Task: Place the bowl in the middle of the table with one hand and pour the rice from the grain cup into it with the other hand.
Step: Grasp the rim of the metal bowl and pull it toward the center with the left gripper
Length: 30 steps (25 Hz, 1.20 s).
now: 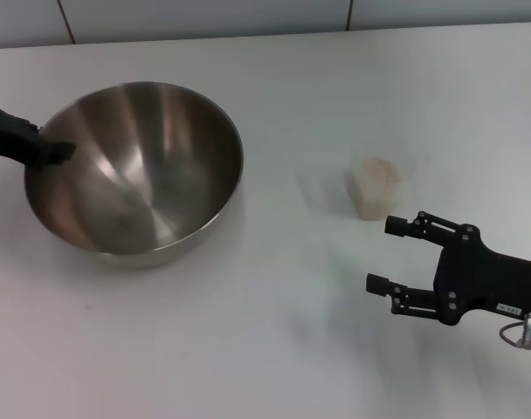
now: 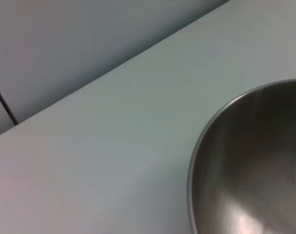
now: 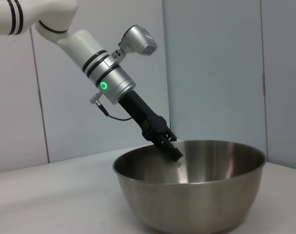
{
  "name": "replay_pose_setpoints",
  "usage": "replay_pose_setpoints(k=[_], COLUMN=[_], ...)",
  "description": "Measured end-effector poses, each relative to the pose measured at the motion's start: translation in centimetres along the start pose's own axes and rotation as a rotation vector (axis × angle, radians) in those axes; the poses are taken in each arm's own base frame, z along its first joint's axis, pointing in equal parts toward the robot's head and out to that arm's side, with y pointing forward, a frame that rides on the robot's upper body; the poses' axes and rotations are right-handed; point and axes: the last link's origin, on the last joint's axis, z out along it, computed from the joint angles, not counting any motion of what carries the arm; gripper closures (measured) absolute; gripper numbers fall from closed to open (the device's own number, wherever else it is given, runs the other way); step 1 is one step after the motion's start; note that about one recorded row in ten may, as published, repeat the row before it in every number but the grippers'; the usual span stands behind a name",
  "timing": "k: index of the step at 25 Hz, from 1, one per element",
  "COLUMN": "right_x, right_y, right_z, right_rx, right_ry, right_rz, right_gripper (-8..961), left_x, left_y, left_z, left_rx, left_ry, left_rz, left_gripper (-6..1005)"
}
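Bowl [image 1: 139, 170]: large steel, empty, sits on the bench [image 1: 274, 349] toward its left side, short of centre. Appears slightly tipped toward the near-right in the head view; in the right wrist view it seems to rest on its base. Cannot settle the tilt.

Left claw [image 1: 58, 152]: closing over the bowl's left rim, one finger inside the wall, arm coming down at a slant from above. A rim pinch suits a bowl this wide, since the claw could not span the body; judged to be the hold for dragging or carrying it to the middle. Placement step looks unfinished.

Grain cup [image 1: 377, 186]: clear, upright, right of centre, well apart from the bowl. Rice [image 1: 375, 175] shows as a pale mass filling most of it. Nothing poured yet; the bowl's interior is bare.

Right claw [image 1: 389, 253]: spread wide, grasping nothing, low over the bench just near-side and right of the cup, fingers aimed roughly toward it. Reads as staged for a side grasp on the cup wall.

Risk, as a judgement: thin plastic wall may flex under a hard squeeze; a near-full cup may spill if tilted early.
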Motion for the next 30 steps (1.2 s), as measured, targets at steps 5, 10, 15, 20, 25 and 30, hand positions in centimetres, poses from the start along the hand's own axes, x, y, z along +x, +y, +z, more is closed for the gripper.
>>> replay_pose_setpoints(k=[5,10,15,20,25,30], right_x=[0.0,0.0,0.0,0.0,0.0,0.0], right_y=[0.0,0.0,-0.1,-0.2,-0.2,-0.2], right_z=[-0.1,0.0,0.0,0.1,0.1,0.1], right_rx=[0.002,0.002,0.005,0.006,0.006,0.006], right_ry=[0.000,0.000,0.004,0.005,0.005,0.005], right_rz=[0.001,0.001,-0.001,-0.001,-0.001,-0.001], right_gripper=[134,134,134,134,134,134], left_x=[0.2,0.4,0.6,1.0,2.8,4.5], left_y=[0.0,0.1,0.3,0.3,0.3,0.7], left_z=[0.1,0.1,-0.1,-0.3,-1.6,-2.4], left_rx=[0.000,-0.002,-0.024,-0.032,-0.083,-0.141], left_ry=[-0.013,-0.027,-0.030,-0.023,0.033,0.070], left_rz=[0.006,0.005,-0.001,-0.008,-0.045,-0.053], left_gripper=[773,840,906,907,916,945])
